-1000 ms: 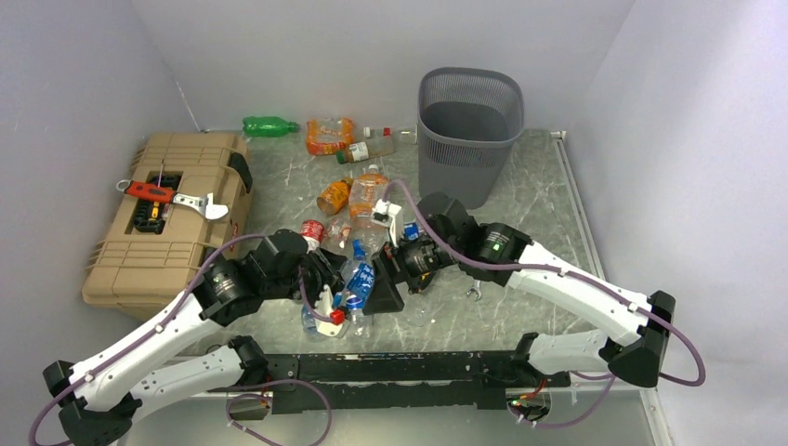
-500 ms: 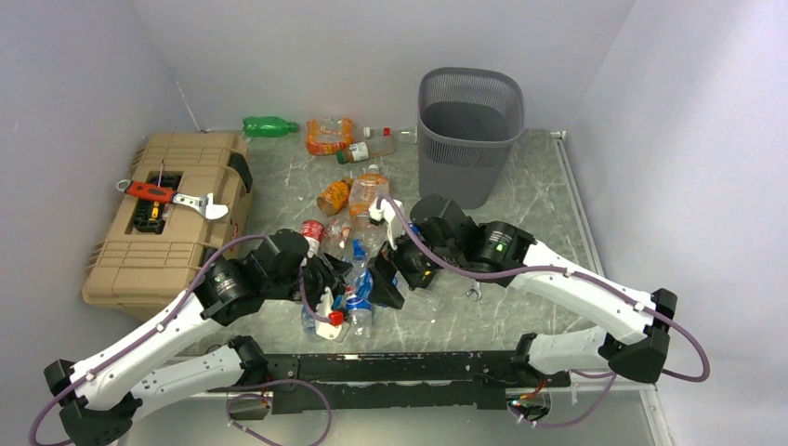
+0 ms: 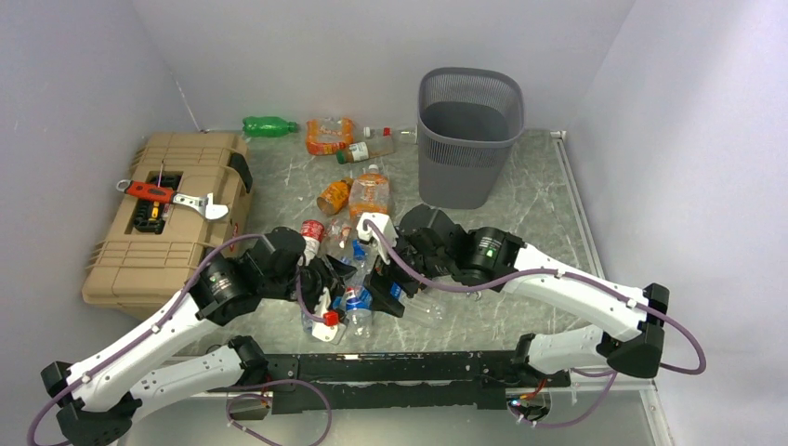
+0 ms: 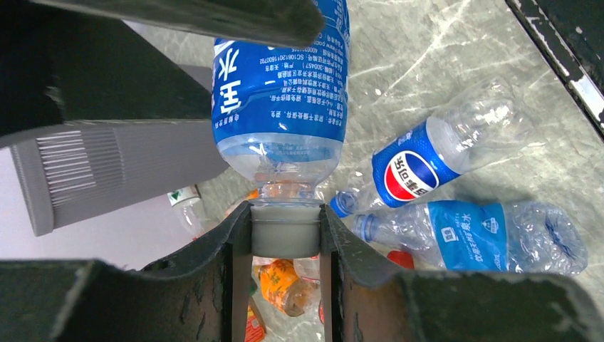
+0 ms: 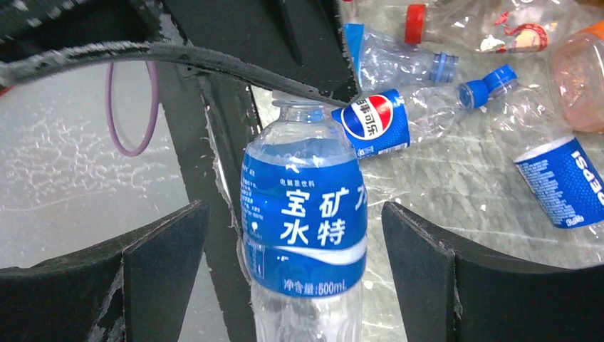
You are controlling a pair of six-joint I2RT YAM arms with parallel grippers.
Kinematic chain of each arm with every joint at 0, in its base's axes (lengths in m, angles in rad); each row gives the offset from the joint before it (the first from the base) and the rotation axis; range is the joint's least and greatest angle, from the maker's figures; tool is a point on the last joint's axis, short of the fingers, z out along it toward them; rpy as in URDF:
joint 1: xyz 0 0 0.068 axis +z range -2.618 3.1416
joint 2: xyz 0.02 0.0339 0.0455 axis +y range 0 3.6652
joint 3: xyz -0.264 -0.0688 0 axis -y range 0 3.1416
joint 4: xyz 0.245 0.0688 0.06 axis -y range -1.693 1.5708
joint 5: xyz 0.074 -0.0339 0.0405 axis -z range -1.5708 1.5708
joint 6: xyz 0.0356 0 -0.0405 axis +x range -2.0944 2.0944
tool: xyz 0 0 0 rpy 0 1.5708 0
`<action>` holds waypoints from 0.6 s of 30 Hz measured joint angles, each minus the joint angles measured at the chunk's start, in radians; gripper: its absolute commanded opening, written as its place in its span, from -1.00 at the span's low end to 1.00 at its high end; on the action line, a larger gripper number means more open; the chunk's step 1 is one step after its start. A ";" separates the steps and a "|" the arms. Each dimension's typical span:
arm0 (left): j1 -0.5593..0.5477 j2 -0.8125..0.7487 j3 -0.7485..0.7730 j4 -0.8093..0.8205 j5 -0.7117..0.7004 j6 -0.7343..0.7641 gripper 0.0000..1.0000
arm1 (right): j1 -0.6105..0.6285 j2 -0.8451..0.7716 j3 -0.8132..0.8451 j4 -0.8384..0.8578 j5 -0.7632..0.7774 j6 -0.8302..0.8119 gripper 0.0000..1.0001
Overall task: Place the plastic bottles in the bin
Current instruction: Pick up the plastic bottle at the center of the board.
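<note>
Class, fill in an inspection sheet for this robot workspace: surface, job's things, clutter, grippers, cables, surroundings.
Surface: marbled table, with loose bottles lying between the arms.
Job's things: blue-label bottle held between the arms; green bottle and orange bottles near the back wall; bin upright at the back right, no bottle seen inside.
Clutter: toolbox at the left, a wrench on top.
Grippers: left gripper shut on the blue-label bottle's cap; right gripper open, straddling its body without touching.
Cables: purple cables run along both arms.
Surroundings: plain walls on three sides.
</note>
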 measured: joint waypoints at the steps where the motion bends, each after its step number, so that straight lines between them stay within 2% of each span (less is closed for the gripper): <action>1: 0.000 0.000 0.006 0.000 0.007 -0.001 -1.00 | 0.004 0.002 -0.002 0.000 -0.006 -0.012 0.89; 7: 0.000 0.000 0.028 0.000 0.043 -0.018 -1.00 | 0.030 0.033 -0.009 -0.008 0.001 -0.056 0.83; 11: 0.000 0.000 0.028 0.000 0.057 -0.023 -1.00 | 0.041 0.060 -0.011 -0.021 0.043 -0.070 0.70; 18: 0.000 -0.009 0.028 0.000 0.055 -0.026 -1.00 | 0.056 0.080 -0.014 -0.026 0.077 -0.071 0.15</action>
